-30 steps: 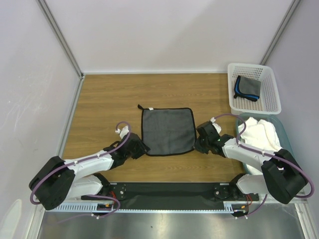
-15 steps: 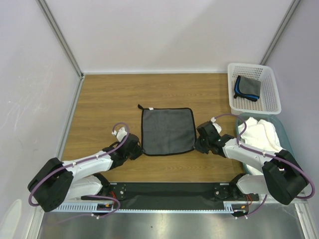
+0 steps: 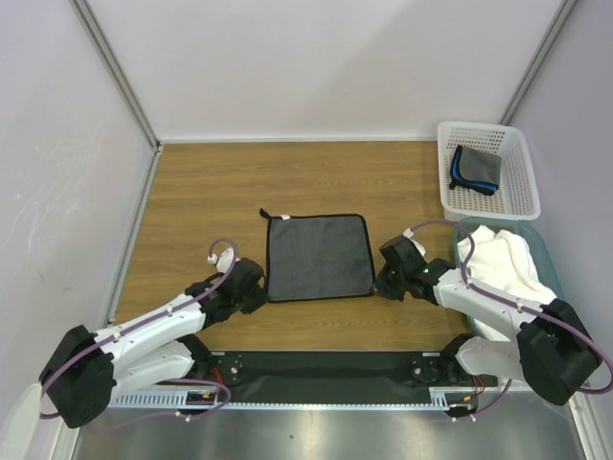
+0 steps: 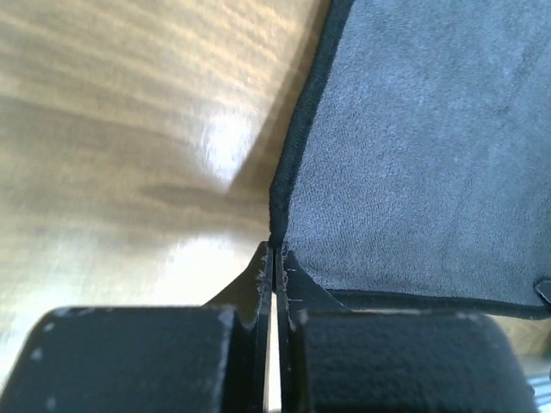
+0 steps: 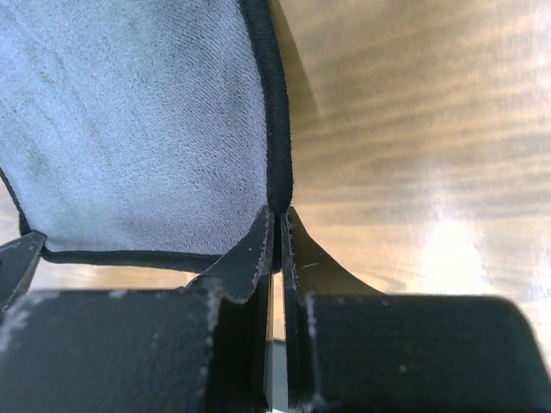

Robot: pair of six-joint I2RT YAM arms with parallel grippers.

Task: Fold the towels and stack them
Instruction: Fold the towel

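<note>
A dark grey towel [image 3: 319, 256], edged black, lies flat mid-tabletop [image 3: 211, 192]. My left pincer [image 4: 274, 249] is clamped on its near left corner, my right pincer [image 5: 275, 220] on its near right corner. It looks light and limp, so I judge the corners the best hold. A folded grey towel [image 3: 476, 169] sits in the white basket [image 3: 525, 192] far right. A white towel [image 3: 498, 254] fills a bin [image 3: 542, 245] beside my right arm, clear of the fold.
</note>
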